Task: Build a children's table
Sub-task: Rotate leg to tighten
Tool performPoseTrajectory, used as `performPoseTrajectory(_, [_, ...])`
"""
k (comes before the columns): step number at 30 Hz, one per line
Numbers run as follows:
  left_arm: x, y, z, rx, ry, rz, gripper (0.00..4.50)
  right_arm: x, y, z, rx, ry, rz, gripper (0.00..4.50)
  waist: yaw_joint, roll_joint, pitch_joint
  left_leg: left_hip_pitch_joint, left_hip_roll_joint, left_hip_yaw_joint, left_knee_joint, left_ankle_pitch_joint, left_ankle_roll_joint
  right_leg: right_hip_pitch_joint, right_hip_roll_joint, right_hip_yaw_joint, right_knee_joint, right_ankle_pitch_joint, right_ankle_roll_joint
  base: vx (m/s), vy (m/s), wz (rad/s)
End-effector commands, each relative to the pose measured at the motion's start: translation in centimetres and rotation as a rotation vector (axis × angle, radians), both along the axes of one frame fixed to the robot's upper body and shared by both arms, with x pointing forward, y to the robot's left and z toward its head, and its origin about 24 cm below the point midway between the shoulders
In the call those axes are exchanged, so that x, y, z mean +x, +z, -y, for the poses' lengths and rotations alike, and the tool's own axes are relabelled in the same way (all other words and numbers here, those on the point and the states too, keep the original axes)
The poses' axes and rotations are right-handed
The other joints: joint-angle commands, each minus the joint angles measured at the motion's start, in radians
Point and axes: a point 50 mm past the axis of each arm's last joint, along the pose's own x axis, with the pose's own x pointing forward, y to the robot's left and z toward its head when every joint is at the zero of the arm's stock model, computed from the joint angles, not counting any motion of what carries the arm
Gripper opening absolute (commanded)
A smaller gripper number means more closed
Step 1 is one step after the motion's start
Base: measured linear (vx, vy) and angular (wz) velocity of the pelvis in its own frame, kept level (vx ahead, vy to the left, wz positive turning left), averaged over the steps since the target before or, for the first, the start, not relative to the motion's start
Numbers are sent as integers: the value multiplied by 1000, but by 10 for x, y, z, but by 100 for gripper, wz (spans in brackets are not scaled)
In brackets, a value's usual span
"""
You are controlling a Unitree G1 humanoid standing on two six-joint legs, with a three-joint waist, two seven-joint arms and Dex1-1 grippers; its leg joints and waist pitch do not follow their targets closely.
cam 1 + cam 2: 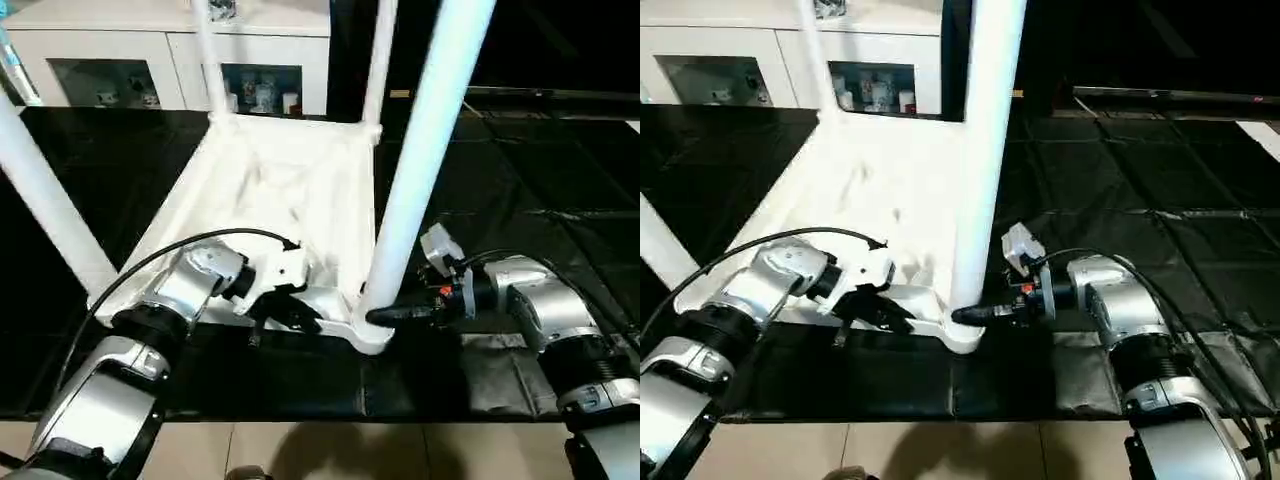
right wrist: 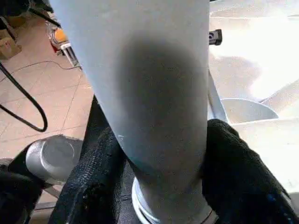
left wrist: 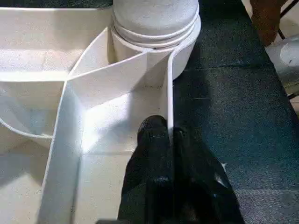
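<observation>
In the left eye view the white table top (image 1: 290, 190) lies upside down on a black mat (image 1: 520, 170) in the middle of the frame, ribbed underside up, with legs standing up from its corner sockets. The near right leg (image 1: 425, 150) rises from the socket at lower centre to the top edge; another leg (image 1: 40, 200) slants along the left edge, and two thinner-looking ones stand at the far corners near the top. The left gripper (image 1: 290, 312) sits at lower centre on the top's near rim, and the right gripper (image 1: 385, 315) reaches in from the right to the base of the near right leg. A white glass-door cabinet (image 1: 170, 60) fills the upper left. The right eye view shows the same layout. In the left wrist view the black fingers (image 3: 152, 154) are clenched on the thin upright rim wall (image 3: 169, 107), one on each side. In the right wrist view the fingers (image 2: 233, 168) grasp the leg just above its socket collar.
</observation>
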Motion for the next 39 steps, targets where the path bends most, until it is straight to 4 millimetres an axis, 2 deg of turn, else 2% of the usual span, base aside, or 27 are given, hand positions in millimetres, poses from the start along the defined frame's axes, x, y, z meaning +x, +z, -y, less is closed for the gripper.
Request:
performPoseTrajectory(1, [4, 10, 10, 7, -51, 38, 0, 2, 4, -2, 11, 19, -13, 209, -5, -8, -76, 3, 30, -2, -60, -109, 73, 65, -75, 54, -65, -164, -214, 0, 0, 0])
performPoseTrajectory(8, [11, 8, 10, -15, 74, 27, 0, -3, 0, -4, 25, 25, -32, 207, 0, -8, -76, 4, 30, -1, -59, -113, 69, 64, -75, 55, -66, -176, -212, 0, 0, 0])
performPoseTrajectory(10, [15, 9, 13, -42, 135, 25, 0, -4, -2, -6, 29, -15, -33, 207, 2, -7, -75, 4, 30, -2, -59, -111, 71, 64, -75, 55, -66, -176, -210, 0, 0, 0])
performPoseTrajectory(12, [19, 11, 17, -81, 210, 15, 0, -3, -7, -10, 29, -99, -29, 207, 1, -10, -76, 3, 29, -3, -59, -104, 64, 66, -75, 54, -65, -172, -207, 0, 0, 0])
performPoseTrajectory(14, [23, 12, 25, -115, 294, 0, 0, 1, -13, -18, 15, -229, -12, 207, -3, -9, -75, 2, 27, -4, -60, -108, 56, 66, -76, 54, -68, -189, -197, 0, 0, 0])
performPoseTrajectory(15, [24, 12, 28, -126, 318, -5, 0, 3, -16, -21, 6, -279, -7, 207, -15, -11, -73, -4, 22, -6, -63, -112, 39, 70, -75, 50, -71, -230, -179, 0, 0, 0])
performPoseTrajectory(16, [26, 13, 33, -142, 354, -9, 0, 4, -19, -26, -11, -329, -14, 206, -15, -11, -73, -4, 22, -6, -63, -112, 39, 70, -75, 50, -71, -230, -179, 0, 0, 0])
performPoseTrajectory(17, [26, 13, 34, -145, 361, -10, 0, 4, -20, -27, -15, -339, -15, 205, -23, -12, -71, -2, 19, -4, -63, -118, 34, 67, -73, 50, -79, -266, -164, 0, 0, 0])
performPoseTrajectory(20, [30, 15, 55, -187, 473, -14, 0, 13, -30, -48, -53, -555, -52, 201, -41, -8, -69, 0, 18, -4, -64, -118, 32, 65, -73, 52, -85, -288, -161, 0, 0, 0])
performPoseTrajectory(21, [31, 15, 72, -217, 546, -10, 0, 20, -33, -63, -64, -682, -66, 200, -52, -8, -69, 1, 15, -5, -66, -127, 19, 65, -73, 50, -87, -314, -155, 0, 0, 0])
performPoseTrajectory(23, [31, 15, 76, -222, 564, -6, 0, 22, -33, -66, -65, -710, -71, 200, -57, -8, -68, 2, 12, -6, -67, -134, 21, 66, -70, 48, -92, -334, -148, 0, 0, 0])
performPoseTrajectory(25, [34, 18, 86, -235, 624, 19, 0, 28, -31, -75, -50, -798, -105, 200, -59, -6, -69, 5, 13, -4, -66, -138, 32, 64, -70, 50, -95, -322, -149, 0, 0, 0])
performPoseTrajectory(28, [35, 21, 92, -234, 639, 50, 0, 31, -29, -77, -41, -824, -120, 200, -57, -3, -71, 5, 14, -4, -67, -128, 44, 65, -69, 53, -90, -279, -161, 0, 0, 0])
performPoseTrajectory(29, [35, 22, 92, -234, 637, 51, 0, 31, -29, -78, -42, -826, -119, 234, -55, -5, -72, 5, 14, -3, -66, -121, 51, 66, -68, 53, -89, -252, -163, 0, 0, 0])
performPoseTrajectory(31, [34, 23, 94, -235, 629, 48, 0, 30, -29, -79, -42, -836, -122, 269, -54, -6, -73, 2, 15, -4, -67, -105, 60, 70, -69, 54, -82, -211, -172, 0, 0, 0])
performPoseTrajectory(37, [34, 17, 76, -180, 585, 78, 0, 31, -26, -64, -40, -819, -20, 316, -54, 0, -72, 3, 17, -5, -68, -126, 57, 71, -73, 54, -84, -208, -181, 0, 0, 0])
performPoseTrajectory(39, [33, 15, 67, -163, 564, 78, 0, 31, -23, -56, -38, -785, 41, 332, -55, 0, -74, 3, 18, -5, -67, -115, 61, 71, -72, 55, -81, -177, -189, 0, 0, 0])
